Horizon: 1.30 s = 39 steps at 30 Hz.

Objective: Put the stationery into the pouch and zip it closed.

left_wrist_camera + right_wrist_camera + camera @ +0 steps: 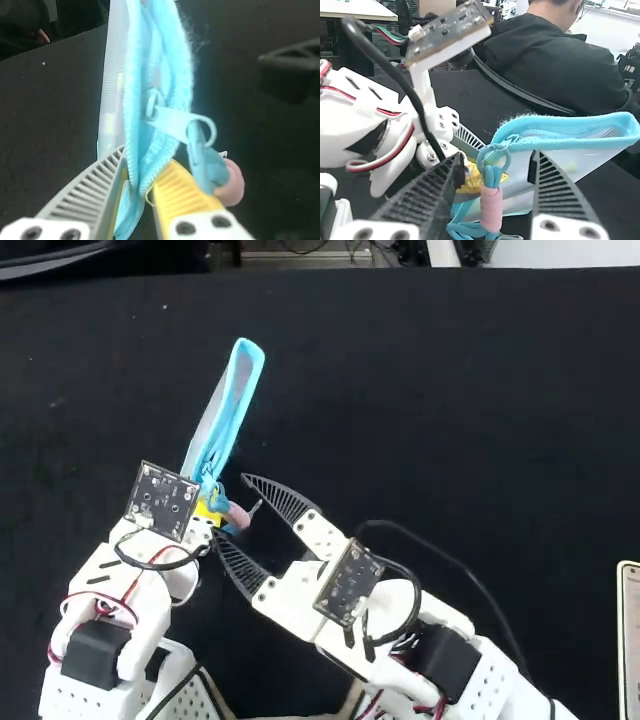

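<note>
Here, the left gripper (145,161) is clamped tight on the near end of the light-blue pouch (226,405). The pouch stands on edge left of centre in the high view, slanting up toward the top middle over the black table (480,390). The right gripper (232,508) grasps nothing: its black fingers are spread wide, one on either side of the zip pull (493,162) (a blue cord with a pink bead (491,210)), just beside that pinched end.
</note>
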### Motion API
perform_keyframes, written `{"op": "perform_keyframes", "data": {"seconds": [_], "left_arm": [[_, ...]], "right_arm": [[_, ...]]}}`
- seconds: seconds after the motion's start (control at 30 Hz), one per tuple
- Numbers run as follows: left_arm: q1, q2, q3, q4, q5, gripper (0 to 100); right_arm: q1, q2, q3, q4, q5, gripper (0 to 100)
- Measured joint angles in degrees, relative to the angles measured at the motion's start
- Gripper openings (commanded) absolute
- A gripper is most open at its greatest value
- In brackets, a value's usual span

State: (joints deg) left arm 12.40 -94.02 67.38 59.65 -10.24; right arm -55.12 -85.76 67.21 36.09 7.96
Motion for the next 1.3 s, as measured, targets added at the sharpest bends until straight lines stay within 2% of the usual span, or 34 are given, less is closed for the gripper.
{"op": "perform_keyframes", "data": {"seconds": [0.33, 0.53, 0.7, 0.83, 1.03, 1.17, 1.3], "left_arm": [[0.44, -0.09, 0.09, 0.0, -0.18, 3], [0.44, -0.09, 0.09, 0.0, -0.18, 3], [0.44, -0.09, 0.09, 0.0, -0.18, 3], [0.09, -0.09, 0.09, 0.09, -0.26, 3], [0.09, -0.09, 0.09, 0.09, -0.26, 3], [0.0, -0.09, 0.0, 0.09, -0.26, 3], [-0.09, -0.09, 0.0, 0.09, -0.35, 3]], "right_arm": [[4.66, 0.79, -1.14, 2.11, -0.09, 21.8], [5.01, 0.79, -6.86, 9.49, -0.09, 13.7], [5.1, 15.74, -9.85, 10.64, -0.09, 16.6], [3.78, 22.86, -16.18, 15.47, -0.09, 16.6], [3.69, 26.37, -19.34, 17.67, -0.09, 16.5], [3.69, 26.37, -18.2, 14.86, -0.09, 15.8], [3.69, 26.37, -17.49, 13.63, -0.09, 0.5]]}}
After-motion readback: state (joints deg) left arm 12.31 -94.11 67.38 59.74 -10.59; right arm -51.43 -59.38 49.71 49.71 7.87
